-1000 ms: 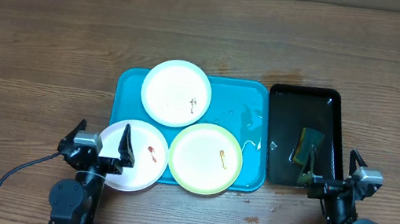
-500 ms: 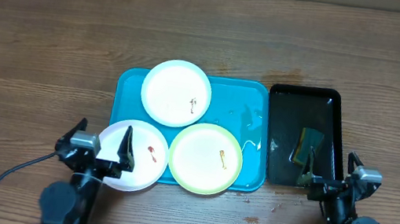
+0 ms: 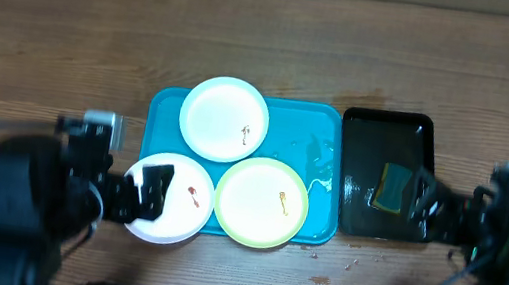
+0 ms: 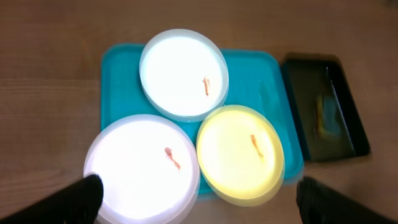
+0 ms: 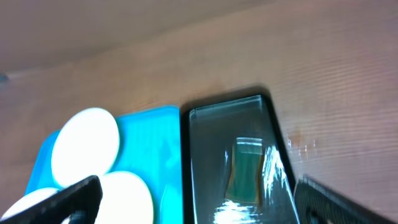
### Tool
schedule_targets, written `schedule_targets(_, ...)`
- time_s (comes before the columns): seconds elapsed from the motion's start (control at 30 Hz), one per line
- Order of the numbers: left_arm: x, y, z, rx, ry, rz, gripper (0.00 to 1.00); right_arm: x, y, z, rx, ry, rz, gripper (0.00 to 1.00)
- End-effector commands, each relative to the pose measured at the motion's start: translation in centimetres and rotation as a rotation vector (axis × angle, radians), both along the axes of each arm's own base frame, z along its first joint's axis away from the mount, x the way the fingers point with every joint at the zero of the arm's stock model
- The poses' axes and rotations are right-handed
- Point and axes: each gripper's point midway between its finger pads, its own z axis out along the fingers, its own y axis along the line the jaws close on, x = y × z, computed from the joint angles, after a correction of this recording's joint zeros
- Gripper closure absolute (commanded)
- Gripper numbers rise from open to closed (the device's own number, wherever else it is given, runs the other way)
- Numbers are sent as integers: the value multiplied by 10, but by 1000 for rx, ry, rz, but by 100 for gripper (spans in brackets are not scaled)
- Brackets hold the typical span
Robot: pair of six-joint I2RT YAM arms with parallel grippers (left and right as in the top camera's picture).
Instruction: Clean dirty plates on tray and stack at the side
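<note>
On the turquoise tray (image 3: 309, 130) at frame centre lie three plates: a white plate (image 3: 225, 119) at top, the green-rimmed plate (image 3: 261, 201) at lower right, and a second white plate (image 3: 172, 221) overhanging the tray's lower-left corner. The left gripper (image 4: 202, 199) and right gripper (image 5: 196, 202) both have their fingers spread wide, gripping nothing — the right one's view looks onto the black tray (image 5: 208, 143).

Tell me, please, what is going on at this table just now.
Two robot arms are about to clean plates; nothing is picked up yet. Three smeared plates lie on the blue tray: a white plate at the back, a green-rimmed plate at the front, and a second white plate overhanging its front left corner. The left gripper is open over that one. The right gripper is open near the black tray, where a sponge lies untouched. No plates are stacked at the side.
</note>
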Motion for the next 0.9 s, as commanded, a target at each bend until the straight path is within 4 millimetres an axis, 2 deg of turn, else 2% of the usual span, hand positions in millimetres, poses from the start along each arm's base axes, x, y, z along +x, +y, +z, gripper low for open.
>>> schedule_targets(0.0,11,-9,9,-42,132,-44,0,19,11,21,39,118,41,0)
schedule_targets(0.1,22,-15,-2,-63,237,-87,0,29,19,23,66,272,74,0)
schedule_targets(0.17,28,-22,-15,-97,304,-130,27,33,19,14,67,366,69,0)
schedule_targets(0.2,29,-26,-22,-107,333,-141,37,35,19,6,69,409,67,4)
schedule_targets(0.27,33,-27,-39,-74,380,-154,43,35,19,-14,72,505,61,7)
schedule_targets(0.4,40,-27,-82,24,452,-108,44,30,21,-56,68,675,61,8)
schedule_targets(0.53,43,-49,-122,30,483,-142,44,28,25,-98,59,760,72,9)
schedule_targets(0.73,48,-87,-170,46,482,-227,43,46,6,-157,1,751,-80,9)
schedule_targets(0.87,59,-93,-200,150,491,-192,40,59,5,-192,-14,746,-88,11)
